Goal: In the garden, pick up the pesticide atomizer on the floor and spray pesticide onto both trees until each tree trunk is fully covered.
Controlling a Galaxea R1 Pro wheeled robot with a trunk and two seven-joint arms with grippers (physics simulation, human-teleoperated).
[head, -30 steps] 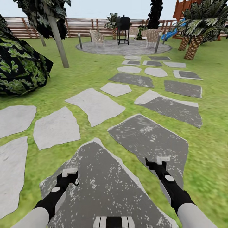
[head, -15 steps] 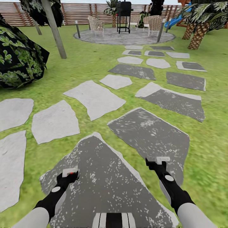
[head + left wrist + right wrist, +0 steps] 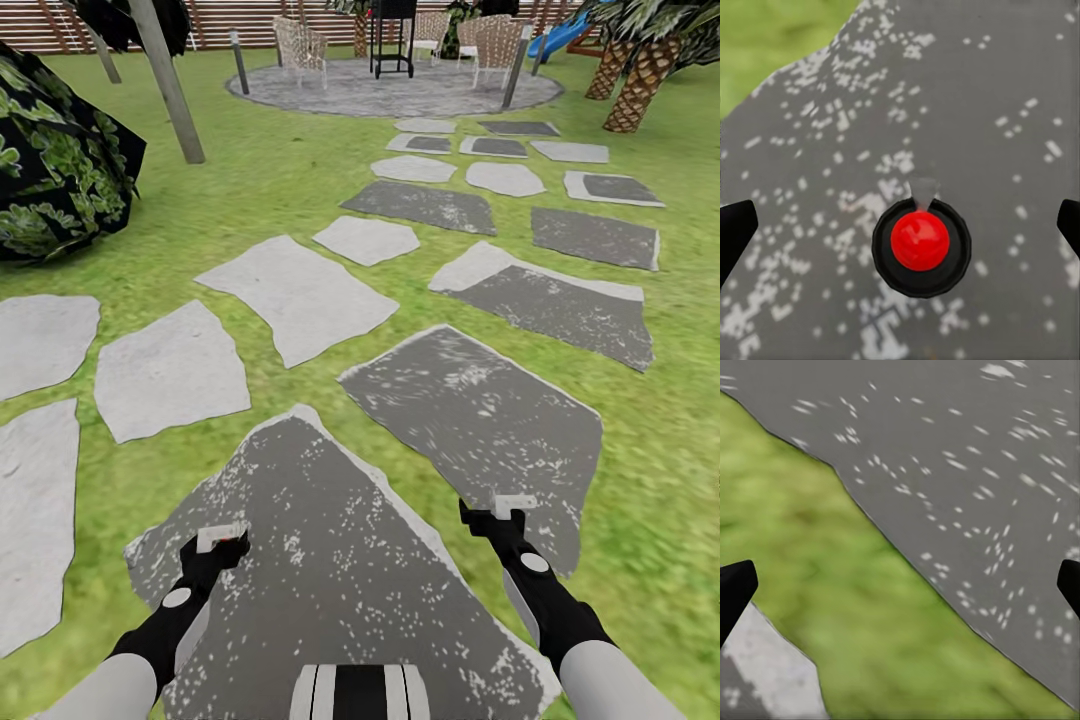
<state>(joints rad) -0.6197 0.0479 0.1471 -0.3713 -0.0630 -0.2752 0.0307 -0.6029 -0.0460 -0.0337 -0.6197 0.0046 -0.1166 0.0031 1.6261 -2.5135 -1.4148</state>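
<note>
- The left hand [image 3: 222,541] hung low over a dark speckled paving slab [image 3: 330,560]; in the left wrist view its fingers stood wide apart at the picture's edges, holding nothing.
- In that wrist view a small black round object with a red centre [image 3: 920,245] lay on the slab between the fingers; whether this was the pesticide atomizer could not be told.
- The right hand [image 3: 500,510] hovered over the near edge of another dark slab [image 3: 480,420], fingers spread wide and empty, with grass [image 3: 847,607] beneath.
- Stepping stones ran across the lawn [image 3: 260,190] to a round patio [image 3: 390,90] with a black grill [image 3: 392,35] and wicker chairs [image 3: 300,45].
- A pale slanted trunk [image 3: 165,80] stood left, beside a dark leafy bush [image 3: 55,170].
</note>
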